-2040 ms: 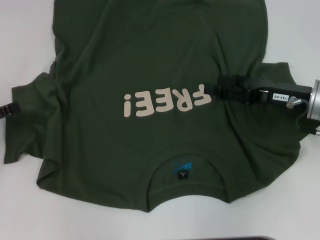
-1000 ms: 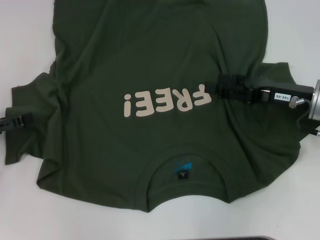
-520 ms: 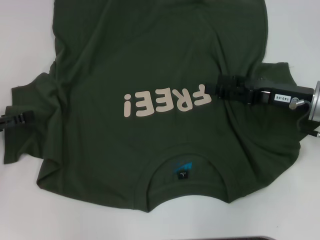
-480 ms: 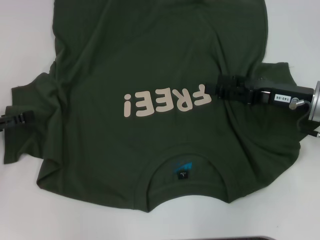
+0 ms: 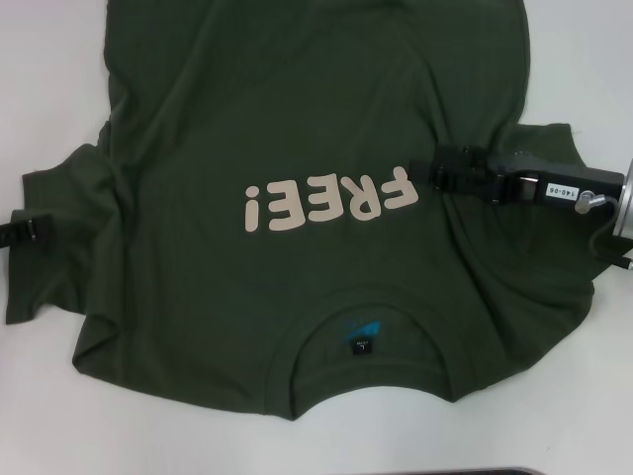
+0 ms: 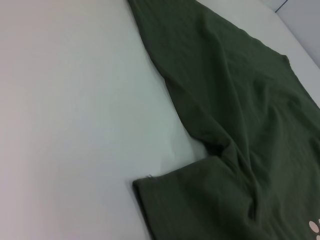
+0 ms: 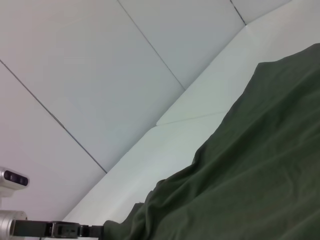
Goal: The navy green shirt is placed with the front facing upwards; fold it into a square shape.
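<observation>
On the white desk (image 5: 574, 59), head view: the green shirt (image 5: 297, 119) lies spread front side up, collar (image 5: 361, 307) toward the robot, pale "FREE!" print (image 5: 326, 203) across the chest, small neck label (image 5: 362, 345) inside the collar. Cloth is wrinkled, with folds running from both sleeves toward the middle. Right hand (image 5: 442, 170) reaches in from the right edge, low over the shirt, its tip just beside the "F" of the print; cannot tell how far its fingers are spread or whether they pinch any cloth. Left hand (image 5: 35, 231) sits at the left edge of the view, its tip at the edge of the left sleeve (image 5: 59, 237); opening not readable either. Left wrist view: sleeve hem and the shirt's side edge lie flat on bare desk, a deep crease where the sleeve meets the body; own fingers not in view. Right wrist view: rumpled green cloth fills the lower part, desk and pale wall panels (image 7: 100, 75) behind; the left arm shows far off at the cloth's edge.
</observation>
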`<state>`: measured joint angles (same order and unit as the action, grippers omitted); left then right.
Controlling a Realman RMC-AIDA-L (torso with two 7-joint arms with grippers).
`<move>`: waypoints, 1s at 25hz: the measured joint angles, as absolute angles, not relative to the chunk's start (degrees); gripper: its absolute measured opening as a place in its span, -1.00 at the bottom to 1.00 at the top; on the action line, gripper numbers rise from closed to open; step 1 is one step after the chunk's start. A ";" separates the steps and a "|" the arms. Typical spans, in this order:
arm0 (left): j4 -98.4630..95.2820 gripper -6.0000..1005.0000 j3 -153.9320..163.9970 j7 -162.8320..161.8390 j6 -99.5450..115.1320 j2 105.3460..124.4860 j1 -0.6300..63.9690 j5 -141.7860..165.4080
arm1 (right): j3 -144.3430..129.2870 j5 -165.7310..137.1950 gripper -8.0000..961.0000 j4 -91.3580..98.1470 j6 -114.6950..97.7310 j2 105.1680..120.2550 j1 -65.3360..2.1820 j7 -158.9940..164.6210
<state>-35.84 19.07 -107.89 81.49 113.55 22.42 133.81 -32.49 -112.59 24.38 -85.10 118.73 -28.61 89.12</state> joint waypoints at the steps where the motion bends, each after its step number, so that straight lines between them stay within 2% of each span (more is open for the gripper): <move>1: -35.85 0.47 19.07 -107.93 81.52 113.53 22.53 134.12 | -32.45 -112.59 0.86 24.39 -85.14 118.73 -28.59 89.12; 5: -35.79 0.32 19.32 -108.41 81.27 113.53 23.07 135.66 | -32.09 -112.59 0.86 24.42 -85.31 118.73 -28.57 89.11; 11: -35.86 -0.15 19.42 -108.49 81.67 113.55 23.19 135.94 | -31.61 -112.59 0.86 24.51 -85.69 118.73 -28.41 89.05; 16: -35.86 -0.56 19.43 -108.54 81.72 113.55 23.21 135.96 | -31.31 -112.59 0.86 24.48 -85.78 118.73 -28.24 88.88; 19: -35.86 -0.98 19.43 -108.66 81.74 113.54 23.29 135.96 | -31.29 -112.59 0.86 24.47 -85.78 118.73 -28.16 88.86; 25: -35.86 -0.98 19.39 -109.05 82.09 113.55 23.30 135.81 | -31.28 -112.59 0.86 24.42 -85.88 118.73 -27.98 88.73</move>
<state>-35.86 19.39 -109.05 82.09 113.55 23.30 135.81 -31.28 -112.59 24.42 -85.88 118.73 -27.98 88.73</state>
